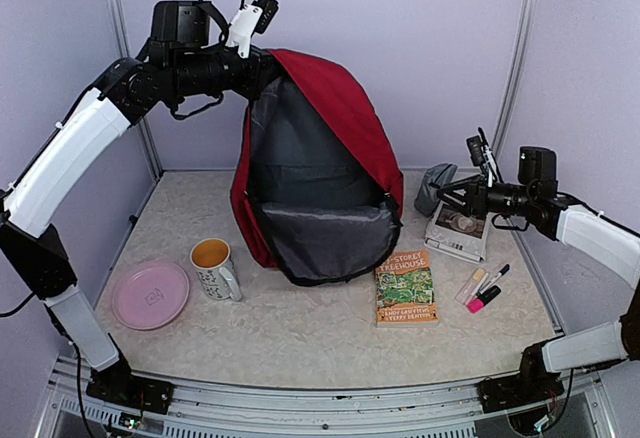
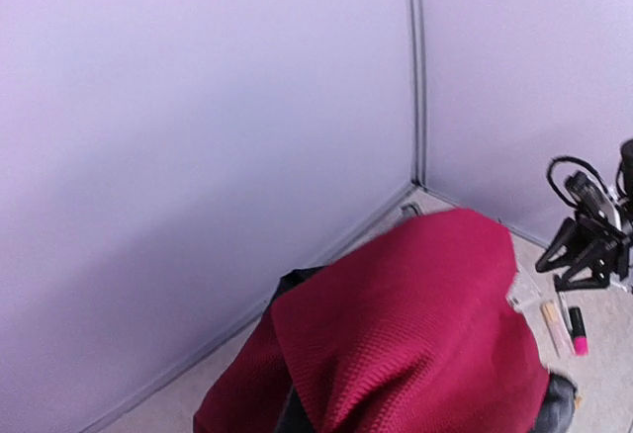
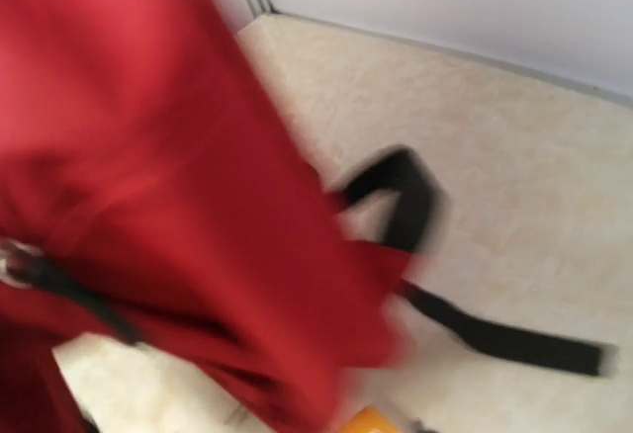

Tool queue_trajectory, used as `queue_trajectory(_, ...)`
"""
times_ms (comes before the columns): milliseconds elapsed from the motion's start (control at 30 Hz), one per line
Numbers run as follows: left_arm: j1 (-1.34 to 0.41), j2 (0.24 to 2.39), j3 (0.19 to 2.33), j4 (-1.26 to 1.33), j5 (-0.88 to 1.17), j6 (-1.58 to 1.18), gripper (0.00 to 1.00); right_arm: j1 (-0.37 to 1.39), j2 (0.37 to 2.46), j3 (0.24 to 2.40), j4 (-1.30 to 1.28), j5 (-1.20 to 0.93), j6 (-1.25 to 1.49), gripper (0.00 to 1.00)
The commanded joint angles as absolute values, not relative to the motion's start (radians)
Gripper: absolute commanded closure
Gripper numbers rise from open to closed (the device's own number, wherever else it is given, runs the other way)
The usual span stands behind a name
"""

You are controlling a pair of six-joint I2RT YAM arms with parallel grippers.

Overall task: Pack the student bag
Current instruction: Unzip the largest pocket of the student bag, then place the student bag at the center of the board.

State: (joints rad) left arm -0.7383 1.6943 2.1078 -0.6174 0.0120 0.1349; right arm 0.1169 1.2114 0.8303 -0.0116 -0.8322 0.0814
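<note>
Top external: upright dark-red student bag [image 1: 320,173], open

student bag [image 3: 158,136] blurred in right wrist view

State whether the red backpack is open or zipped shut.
Open: the backpack gapes wide at the front, grey lining exposed.

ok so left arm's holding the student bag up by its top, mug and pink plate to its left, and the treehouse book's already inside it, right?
No, the book isn't inside. The top view shows it lying flat on the table, in front of the student bag and toward the right. The rest holds: the left gripper has the bag's top, and the mug and pink plate sit to its left.
</note>
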Motion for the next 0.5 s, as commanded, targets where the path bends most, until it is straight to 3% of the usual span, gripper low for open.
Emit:
queue_trajectory(0, -0.724, 1.691, 2.189, -0.458, -0.145, 0.147, 1.00, 0.107, 1.168, 0.937, -0.026, -0.716, 0.150, 0.43)
queue_trajectory(233, -0.710, 1.795, 2.248, -0.439, -0.260, 0.192, 1.00, 0.101, 1.272, 1.027, -0.269, -0.317, 0.231, 0.29)
queue_trajectory(300, -0.693, 1.817, 2.256, -0.427, -0.279, 0.202, 1.00, 0.103, 1.294, 1.023, -0.318, -0.275, 0.245, 0.26)
queue_trajectory(467, -0.654, 1.885, 2.294, -0.411, -0.288, 0.203, 1.00, 0.159, 1.365, 0.980, -0.338, -0.325, 0.313, 0.30)
